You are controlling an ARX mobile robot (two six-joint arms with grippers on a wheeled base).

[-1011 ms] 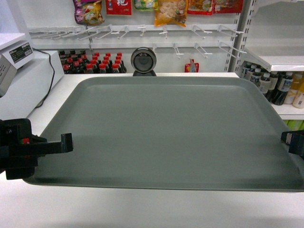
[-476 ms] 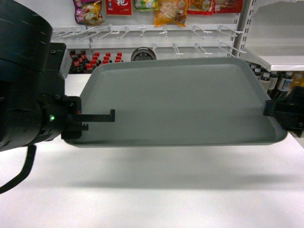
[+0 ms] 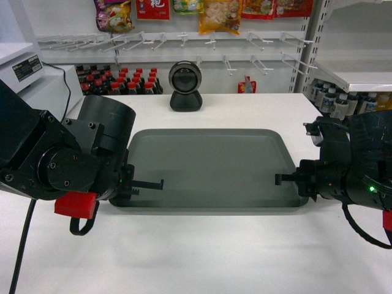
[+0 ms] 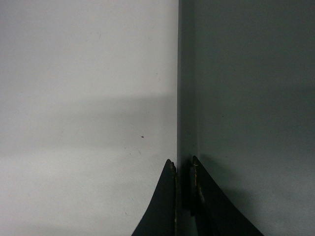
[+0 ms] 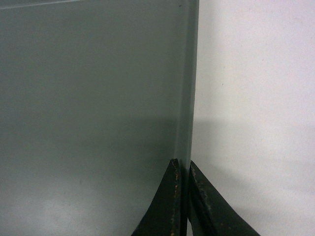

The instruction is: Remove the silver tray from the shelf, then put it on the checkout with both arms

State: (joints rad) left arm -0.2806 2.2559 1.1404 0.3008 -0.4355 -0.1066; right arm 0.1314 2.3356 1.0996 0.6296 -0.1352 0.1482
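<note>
Left black blocky tool (image 3: 160, 182) pinched tight on rim at 9 o'clock of flat matte grey-green tray (image 3: 211, 165). Tray has dropped fast, now lying w/ white bench (image 3: 202, 257) right under it, looks set down; release prob. next. Right black tool (image 3: 278, 179) clamps rim at 3 o'clock. Snack-pack writing up top unreadable.

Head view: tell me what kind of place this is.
Most likely a small shop or mock store: a round black scanner on a white checkout counter, snack packets on peg hooks, and shelved red-capped bottles.
</note>
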